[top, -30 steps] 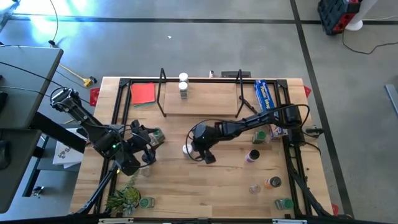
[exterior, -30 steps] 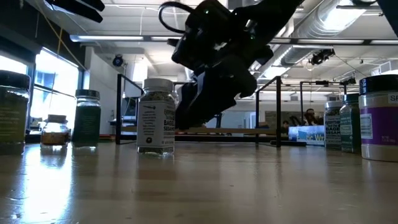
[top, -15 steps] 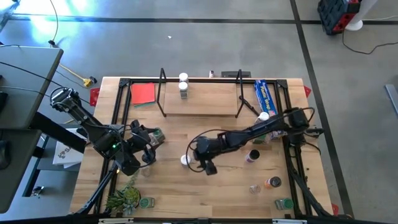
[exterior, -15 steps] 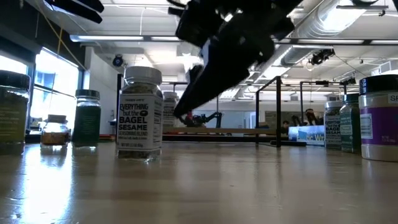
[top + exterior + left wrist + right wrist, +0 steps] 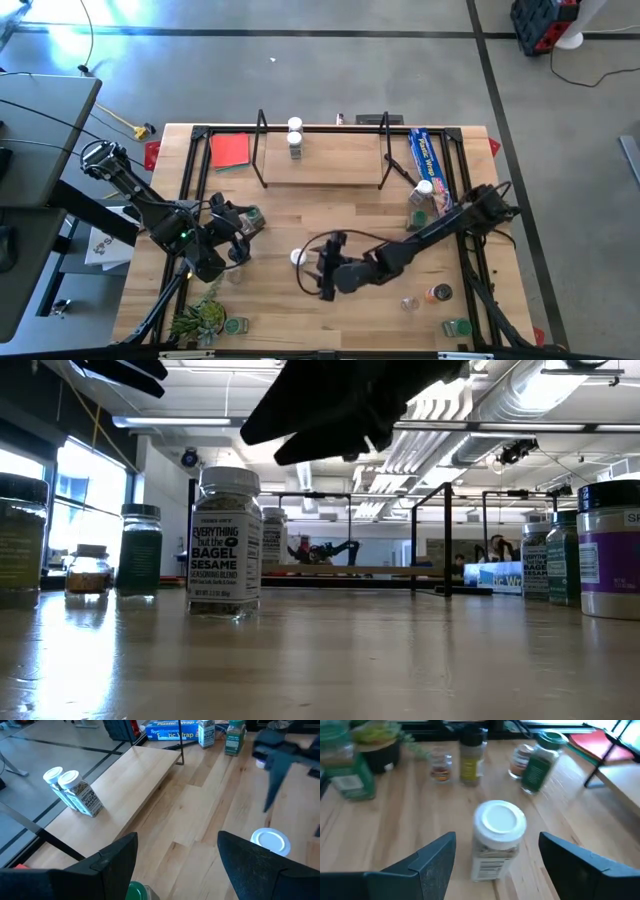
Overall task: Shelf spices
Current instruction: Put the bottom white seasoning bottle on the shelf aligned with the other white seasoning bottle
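Note:
A white-topped spice jar (image 5: 297,257) stands upright mid-table; its label faces the low view (image 5: 225,540). My right gripper (image 5: 322,277) hangs open just right of it and nearer the table's front edge. Its fingers (image 5: 437,862) stand apart from the jar (image 5: 497,837), which is just ahead of them. My left gripper (image 5: 236,236) waits open at the left, with a green-topped jar (image 5: 253,215) close by. The shelf (image 5: 320,165) at the far edge holds two white-topped jars (image 5: 70,790) on its wooden board.
A blue box (image 5: 428,155) and several jars (image 5: 420,203) stand at the right, with more jars (image 5: 438,293) near the front right corner. A red square (image 5: 230,150) lies far left. A plant (image 5: 205,318) and a jar (image 5: 236,325) sit at the front left.
My right gripper has swung toward the table's near edge, risen a little and rolled, staying open. Early in that second the white-topped jar slid slightly toward the near edge and turned about, so its front label faces the low view. It has stood still since.

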